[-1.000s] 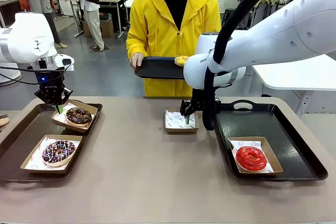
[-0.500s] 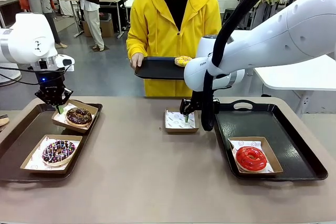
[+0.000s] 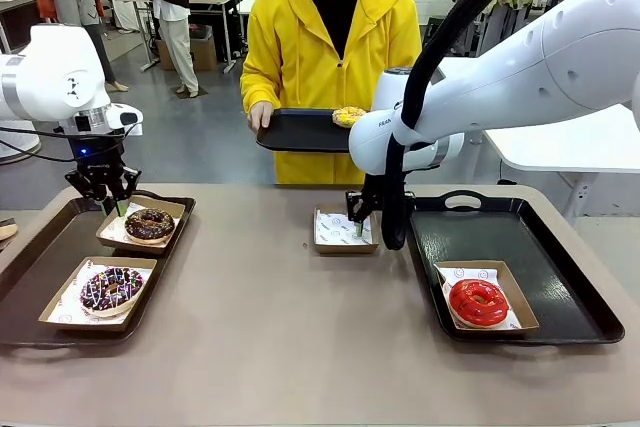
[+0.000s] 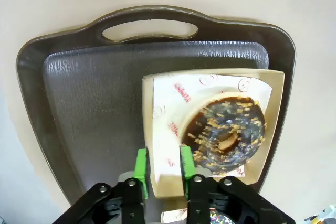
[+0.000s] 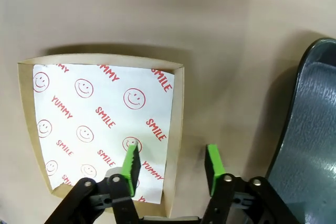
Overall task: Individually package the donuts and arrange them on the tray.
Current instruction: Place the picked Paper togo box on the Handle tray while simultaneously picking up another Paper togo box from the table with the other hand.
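the left pincer [image 4: 163, 165] straddles the wall of a paper box [image 4: 157, 129] holding the chocolate donut [image 4: 228, 132], its green pads set narrowly either side of the wall; whether they still pinch it i cannot tell. that box sits on the left tray [image 3: 30, 257] at twelve o'clock of the sprinkled chocolate donut [image 3: 111, 287]. mid-counter [image 3: 280, 347], the right pincer [image 5: 171, 163] stands partly open astride the edge of an empty paper-lined box [image 5: 100, 124]. the red donut [image 3: 478, 302] lies boxed on the right tray [image 3: 560, 277]. the person holds a tray [image 3: 295, 130] carrying the yellow donut [image 3: 347, 115].
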You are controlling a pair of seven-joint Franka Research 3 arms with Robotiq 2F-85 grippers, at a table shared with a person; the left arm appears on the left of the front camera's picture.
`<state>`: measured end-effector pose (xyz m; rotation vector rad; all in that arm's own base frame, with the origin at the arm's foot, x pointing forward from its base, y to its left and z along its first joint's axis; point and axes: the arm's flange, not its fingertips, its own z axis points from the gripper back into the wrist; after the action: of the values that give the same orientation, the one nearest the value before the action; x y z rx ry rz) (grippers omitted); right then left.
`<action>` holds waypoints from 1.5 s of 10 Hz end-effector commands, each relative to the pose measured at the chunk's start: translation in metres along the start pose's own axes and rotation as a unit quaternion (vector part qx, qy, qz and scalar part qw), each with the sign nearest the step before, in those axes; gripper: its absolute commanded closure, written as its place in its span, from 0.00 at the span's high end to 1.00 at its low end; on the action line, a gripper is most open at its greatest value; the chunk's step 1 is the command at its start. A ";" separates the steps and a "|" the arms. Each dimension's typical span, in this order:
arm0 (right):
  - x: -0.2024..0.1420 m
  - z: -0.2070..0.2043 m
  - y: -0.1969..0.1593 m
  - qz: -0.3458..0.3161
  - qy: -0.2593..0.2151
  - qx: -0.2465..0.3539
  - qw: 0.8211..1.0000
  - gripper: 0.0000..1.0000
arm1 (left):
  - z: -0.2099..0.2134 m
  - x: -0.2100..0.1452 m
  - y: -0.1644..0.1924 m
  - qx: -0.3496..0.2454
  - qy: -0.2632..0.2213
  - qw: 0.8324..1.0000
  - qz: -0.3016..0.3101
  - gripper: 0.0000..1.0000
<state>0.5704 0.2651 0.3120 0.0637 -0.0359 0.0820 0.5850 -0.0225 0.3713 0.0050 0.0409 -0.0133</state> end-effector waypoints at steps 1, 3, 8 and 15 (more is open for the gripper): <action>0.005 -0.002 0.004 -0.015 -0.015 -0.004 1.000 0.00 | 0.002 -0.001 0.001 0.000 -0.010 1.000 -0.005 1.00; 0.005 -0.002 0.003 -0.019 -0.017 -0.005 1.000 0.02 | 0.003 -0.002 0.001 -0.001 -0.008 1.000 -0.006 0.89; 0.004 0.000 0.002 -0.026 -0.018 -0.004 0.999 0.00 | 0.004 -0.002 0.002 -0.006 -0.005 1.000 -0.008 1.00; 0.013 0.102 -0.002 -0.032 -0.038 0.046 0.998 0.00 | 0.059 -0.072 0.066 -0.235 -0.031 0.971 -0.027 1.00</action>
<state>0.5742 0.2632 0.3965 0.1210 -0.1123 0.0248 0.5433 0.0208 0.4270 -0.3364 -0.0260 -0.0439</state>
